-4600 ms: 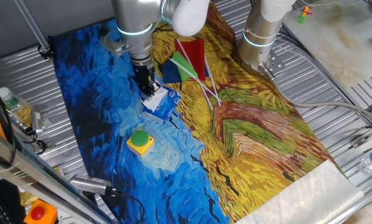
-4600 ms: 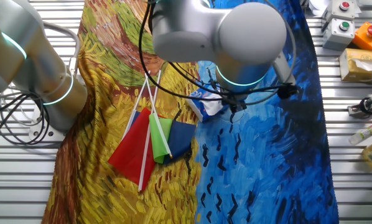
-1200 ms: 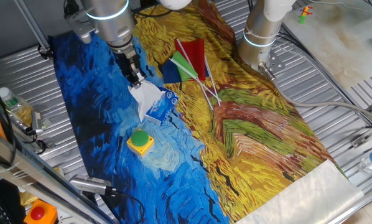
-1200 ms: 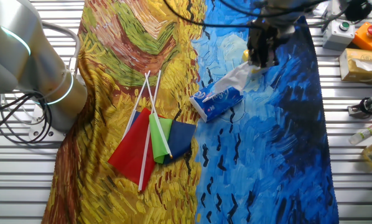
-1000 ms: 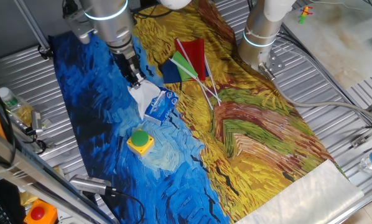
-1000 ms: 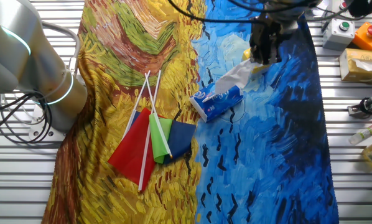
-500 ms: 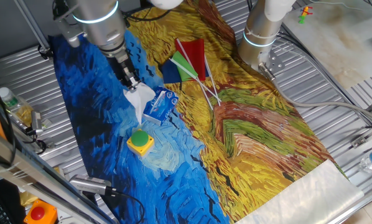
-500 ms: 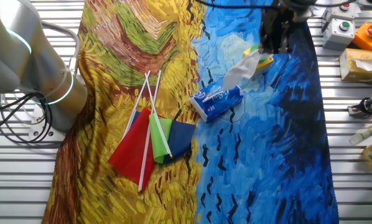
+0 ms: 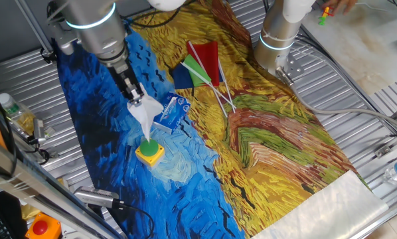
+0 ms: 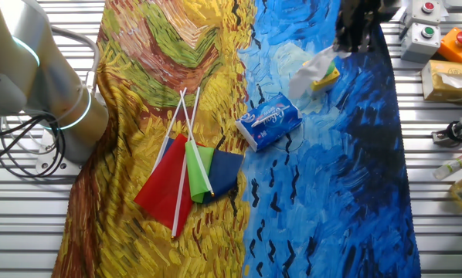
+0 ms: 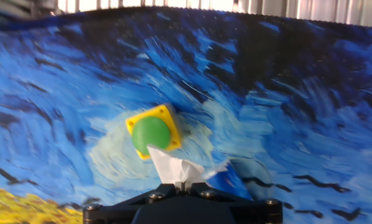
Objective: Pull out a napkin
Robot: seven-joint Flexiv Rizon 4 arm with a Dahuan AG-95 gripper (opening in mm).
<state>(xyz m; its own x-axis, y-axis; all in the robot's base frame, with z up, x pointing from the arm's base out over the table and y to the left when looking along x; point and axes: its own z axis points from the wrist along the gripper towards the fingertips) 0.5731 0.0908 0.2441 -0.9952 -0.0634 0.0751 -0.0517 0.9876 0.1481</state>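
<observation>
My gripper [image 9: 135,93] is shut on the top of the white napkin [image 9: 145,118] and holds it up in the air; the creased sheet hangs down free of the packet. The blue tissue packet [image 9: 171,112] with white print lies on the painted cloth just to the right of it. In the other fixed view the gripper [image 10: 352,44] holds the napkin [image 10: 312,71] above and right of the packet [image 10: 270,121]. In the hand view the napkin [image 11: 176,168] sticks out between the closed jaws at the bottom edge, and a corner of the packet [image 11: 226,182] shows beside it.
A yellow box with a green button [image 9: 149,151] sits on the cloth right under the hanging napkin. Small red, green and blue flags on white sticks [image 9: 202,64] lie further right. A second arm's base [image 9: 279,36] stands at the cloth's far edge. Button boxes [image 10: 426,31] sit beside the cloth.
My gripper has moved up and away from the packet with the napkin in it. The napkin has come free of the packet. The packet has stayed on the cloth.
</observation>
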